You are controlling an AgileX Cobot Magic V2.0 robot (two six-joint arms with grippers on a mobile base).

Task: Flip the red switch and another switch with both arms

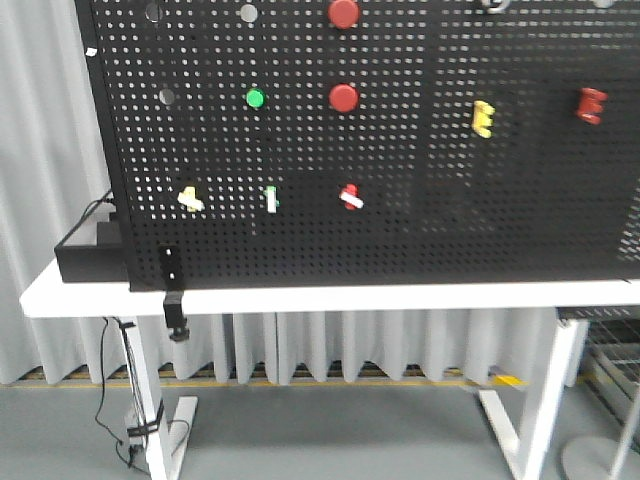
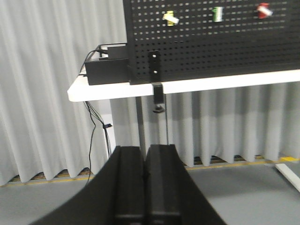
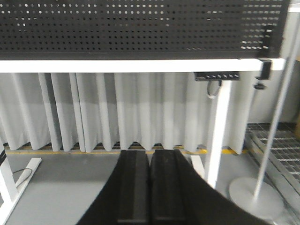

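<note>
Front view wide, pegboard (image 1: 450, 230) to floor; wrist views low, sharing table (image 1: 400, 296)

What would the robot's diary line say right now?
left jaws: shut, far from board | right jaws: shut, far from board | red switch: no contact | yellow switch: no contact

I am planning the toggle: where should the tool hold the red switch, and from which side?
Probably take the red switch by its short white lever, coming from the front: it sticks out of the board, slanting down and right.
</note>
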